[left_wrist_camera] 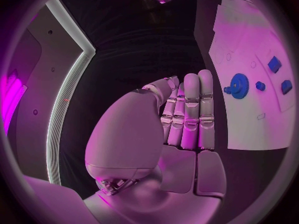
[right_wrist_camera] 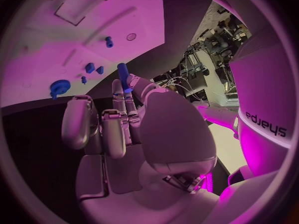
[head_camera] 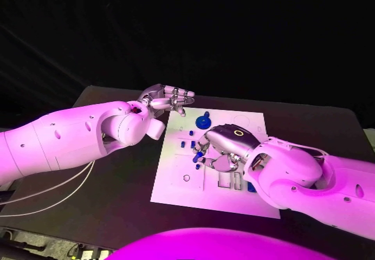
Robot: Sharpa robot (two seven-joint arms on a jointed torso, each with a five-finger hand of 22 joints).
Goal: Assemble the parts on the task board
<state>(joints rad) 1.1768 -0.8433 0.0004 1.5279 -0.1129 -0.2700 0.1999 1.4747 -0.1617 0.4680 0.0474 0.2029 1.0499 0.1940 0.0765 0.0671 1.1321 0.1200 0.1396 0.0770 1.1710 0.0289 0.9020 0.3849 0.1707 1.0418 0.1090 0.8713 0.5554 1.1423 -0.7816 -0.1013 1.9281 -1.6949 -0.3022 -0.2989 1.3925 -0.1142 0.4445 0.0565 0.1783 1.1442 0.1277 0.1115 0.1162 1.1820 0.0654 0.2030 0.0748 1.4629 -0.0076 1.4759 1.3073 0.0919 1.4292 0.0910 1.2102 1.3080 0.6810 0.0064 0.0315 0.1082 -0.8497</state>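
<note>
blue peg [right_wrist_camera: 122, 73] pinched in right hand [head_camera: 222, 146] above task board [head_camera: 176, 181].

The table [head_camera: 117, 195] was seen to be black, its bare surface lit on every side of the middle. Pale cables [head_camera: 47, 189] were draped across its near left corner and trailed off over the edge. Behind the table a dark backdrop [head_camera: 234, 49] was hung, by which the far side was closed off.
</note>
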